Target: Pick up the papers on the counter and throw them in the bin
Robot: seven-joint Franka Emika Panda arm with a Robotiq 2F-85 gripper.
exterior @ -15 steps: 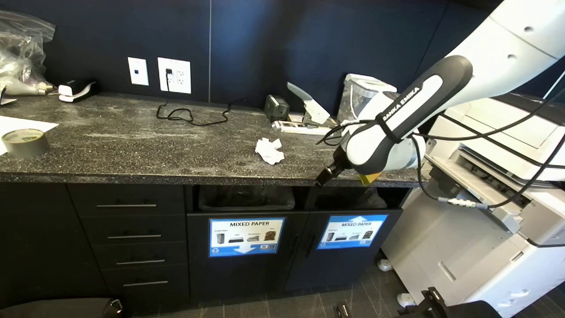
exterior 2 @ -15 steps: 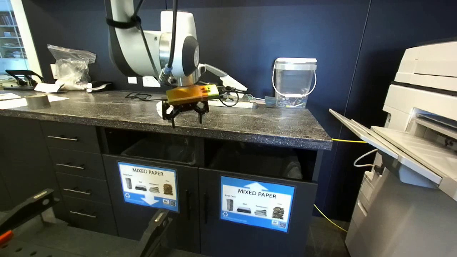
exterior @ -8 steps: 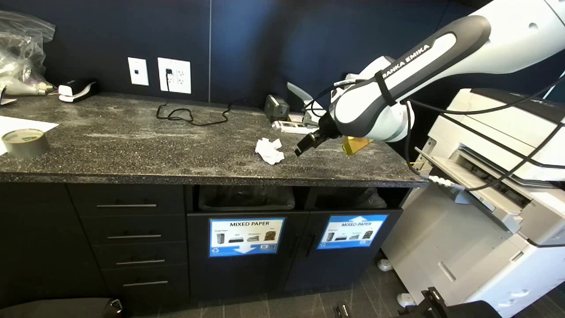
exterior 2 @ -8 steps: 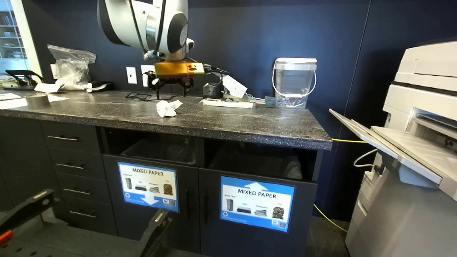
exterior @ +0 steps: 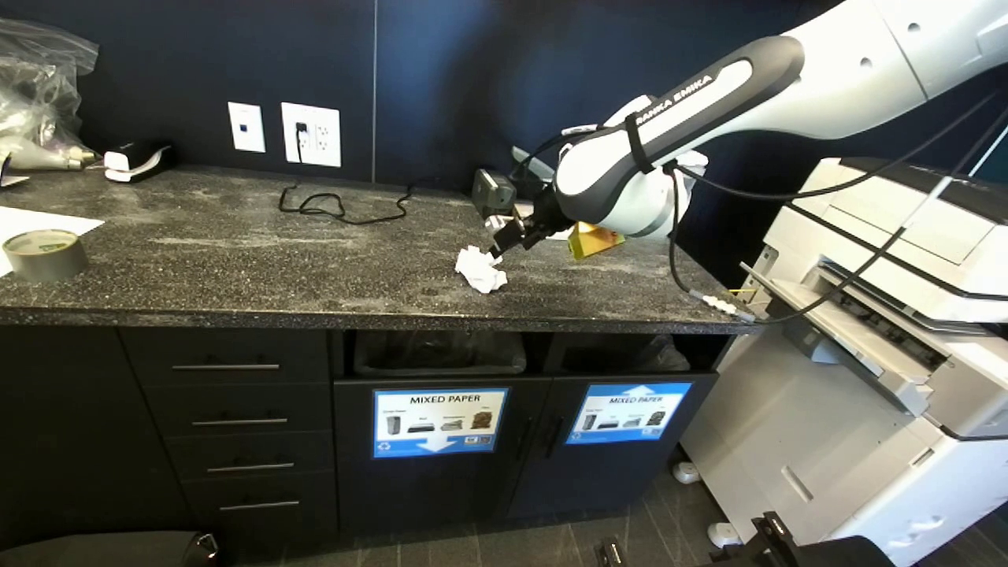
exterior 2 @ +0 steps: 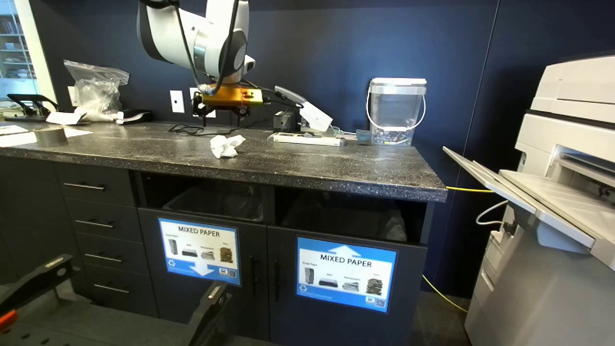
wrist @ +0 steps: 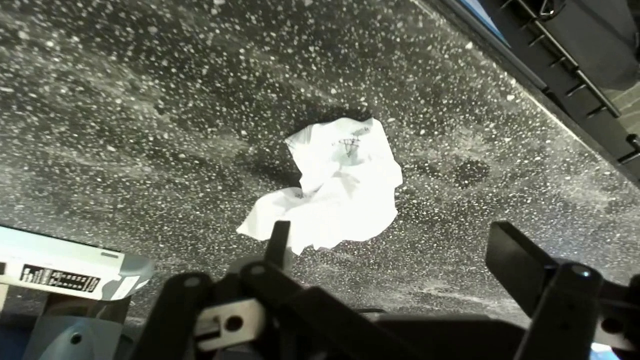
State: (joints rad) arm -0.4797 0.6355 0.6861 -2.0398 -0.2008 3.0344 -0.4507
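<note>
Crumpled white paper wad (wrist: 345, 195) is lying on the speckled dark grey stone table (exterior: 236, 276), toward its front edge | black two-fingered hand (wrist: 390, 229), spread wide, is hovering above the table near the wad | dark open-topped bin (exterior: 441, 371) is standing under the table.

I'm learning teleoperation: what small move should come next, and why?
Probably shift the gripper sideways to centre the paper wad between its open fingers before lowering: in the wrist view, one finger overlaps the wad, which lies off to that side, and the gripper hangs above the counter.
</note>
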